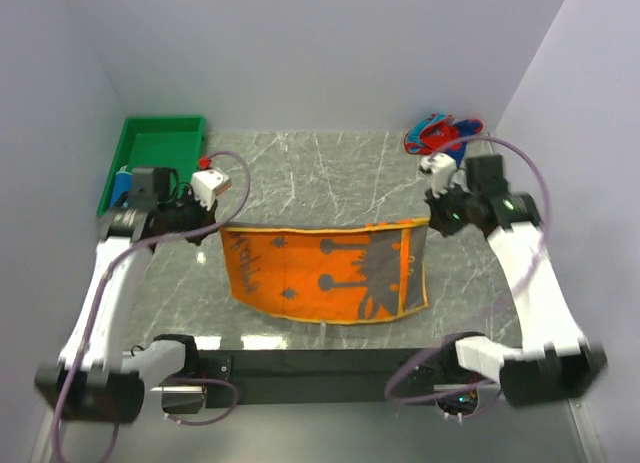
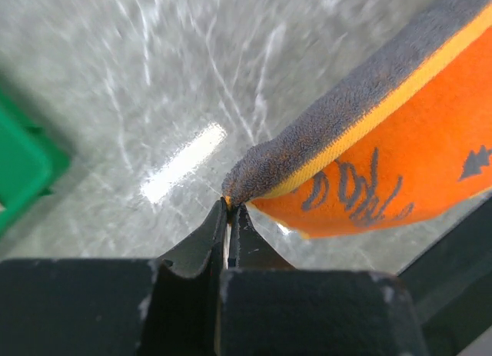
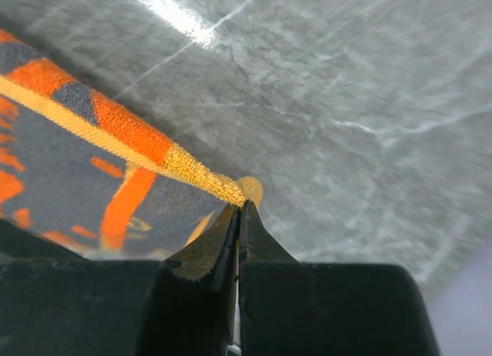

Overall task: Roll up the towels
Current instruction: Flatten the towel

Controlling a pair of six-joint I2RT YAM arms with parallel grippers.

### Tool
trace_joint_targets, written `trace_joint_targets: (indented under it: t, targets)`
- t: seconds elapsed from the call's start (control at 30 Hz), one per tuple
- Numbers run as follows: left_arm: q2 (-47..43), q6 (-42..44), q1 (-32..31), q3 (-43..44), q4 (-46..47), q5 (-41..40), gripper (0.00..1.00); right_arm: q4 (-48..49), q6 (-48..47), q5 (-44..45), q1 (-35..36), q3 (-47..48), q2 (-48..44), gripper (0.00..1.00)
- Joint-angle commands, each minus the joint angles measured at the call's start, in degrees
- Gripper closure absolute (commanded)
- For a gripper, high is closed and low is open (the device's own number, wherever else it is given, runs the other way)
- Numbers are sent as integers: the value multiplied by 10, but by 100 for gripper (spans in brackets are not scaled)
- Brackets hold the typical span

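An orange towel (image 1: 325,271) with grey patterns hangs stretched between my two grippers above the marble table, its lower edge near the table's front. My left gripper (image 1: 218,226) is shut on the towel's upper left corner (image 2: 234,193); the jaws pinch the cloth at their tips (image 2: 229,207). My right gripper (image 1: 434,221) is shut on the upper right corner (image 3: 244,190), the yellow hem caught between the tips (image 3: 239,208). A red-and-blue patterned towel (image 1: 440,133) lies crumpled at the far right of the table.
A green plastic tray (image 1: 160,148) stands at the back left, with a blue thing at its left edge. The marble table (image 1: 320,173) is enclosed by pale walls at the left, back and right. Cables loop from both arms.
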Motion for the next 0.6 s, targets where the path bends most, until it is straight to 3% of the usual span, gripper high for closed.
trace_joint_targets:
  t: [0.0,0.1,0.3,0.37,0.4,0.43,0.47,0.57]
  targets:
    - [104,-18,1,-27,99,-23,99,90,39,9,17,-3,121,100]
    - [212,-45,1,-32,173,-29,100,148,50,34,26,14,218,100]
    - [452,-109,2,95,212,-31,99,203,80,83,25,148,406,100]
    - [507,-138,6,185,186,-19,99,200,92,100,20,192,458,82]
    - [549,-150,8,214,168,-18,98,193,98,110,17,231,474,61]
    - [564,-165,12,259,162,-18,94,187,104,119,13,249,488,55]
    - [575,-191,23,279,155,-15,82,180,110,132,4,266,511,45]
    - [593,-212,47,322,124,-10,64,157,115,140,-13,297,512,42]
